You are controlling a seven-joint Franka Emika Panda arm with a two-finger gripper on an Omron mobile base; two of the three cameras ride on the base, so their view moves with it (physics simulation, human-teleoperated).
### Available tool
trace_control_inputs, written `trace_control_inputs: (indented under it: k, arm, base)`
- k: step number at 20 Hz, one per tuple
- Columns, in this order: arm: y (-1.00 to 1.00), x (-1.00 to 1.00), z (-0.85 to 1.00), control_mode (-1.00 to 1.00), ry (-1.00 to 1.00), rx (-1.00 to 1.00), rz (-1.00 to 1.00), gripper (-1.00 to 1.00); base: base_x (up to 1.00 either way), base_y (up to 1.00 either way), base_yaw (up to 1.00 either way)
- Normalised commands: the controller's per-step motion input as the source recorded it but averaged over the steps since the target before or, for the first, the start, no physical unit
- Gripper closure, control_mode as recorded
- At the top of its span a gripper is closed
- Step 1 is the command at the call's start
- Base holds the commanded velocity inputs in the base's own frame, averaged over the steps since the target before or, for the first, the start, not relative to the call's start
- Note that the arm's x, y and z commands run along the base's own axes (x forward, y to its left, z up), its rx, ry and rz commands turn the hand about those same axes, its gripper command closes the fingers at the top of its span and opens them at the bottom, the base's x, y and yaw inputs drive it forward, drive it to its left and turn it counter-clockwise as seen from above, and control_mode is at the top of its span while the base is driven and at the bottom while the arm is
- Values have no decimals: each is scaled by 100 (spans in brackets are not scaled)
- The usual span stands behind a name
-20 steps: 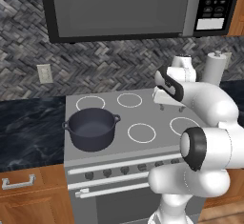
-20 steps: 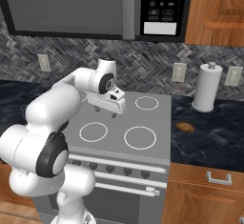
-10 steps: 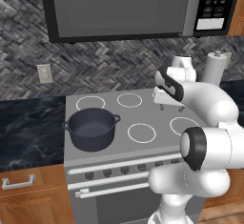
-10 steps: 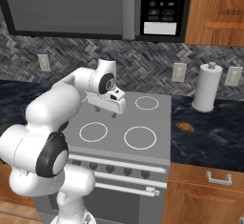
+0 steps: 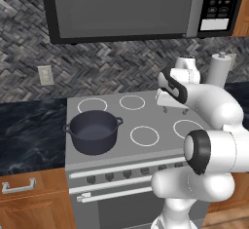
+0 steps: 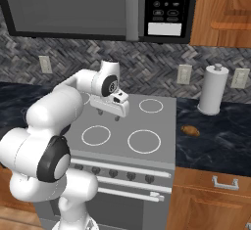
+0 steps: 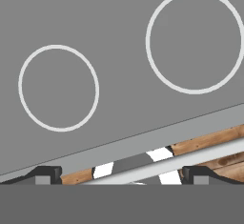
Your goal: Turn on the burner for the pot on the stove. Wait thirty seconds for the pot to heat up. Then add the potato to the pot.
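The dark grey pot (image 5: 93, 131) stands on the front left ring of the grey stove (image 5: 124, 120), with nothing inside it. My gripper (image 5: 175, 110) hangs above the right half of the stove top, well to the right of the pot, and points down. Its fingertips (image 7: 45, 174) stand far apart with nothing between them, so it is open. From the other side the gripper (image 6: 109, 115) hovers over the stove (image 6: 162, 126) behind the front rings. The orange-brown potato (image 6: 189, 130) lies on the dark counter right of the stove. The hand view looks down on two white rings and the stove (image 7: 124, 37) front edge.
A row of dark knobs (image 6: 122, 173) runs along the stove front above a bar handle (image 5: 116, 194). The microwave (image 5: 131, 9) hangs overhead. A white paper towel roll (image 6: 212, 89) stands at the back of the right counter. Wooden drawers flank the range.
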Motion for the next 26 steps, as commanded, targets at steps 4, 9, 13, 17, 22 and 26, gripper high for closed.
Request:
trace_control_inputs:
  k: [4,9,13,17,22,26]
  arm:
    - [0,0,0,-100,0,0,0,-100]
    - [0,0,0,-100,0,0,0,-100]
    - [0,0,0,-100,0,0,0,-100]
    - [0,0,0,-100,0,0,0,-100]
    - [0,0,0,-100,0,0,0,-100]
    - [0,0,0,-100,0,0,0,-100]
  base:
    - [0,0,0]
    - [0,0,0]
    - [0,0,0]
    - [0,0,0]
    - [0,0,0]
    - [0,0,0]
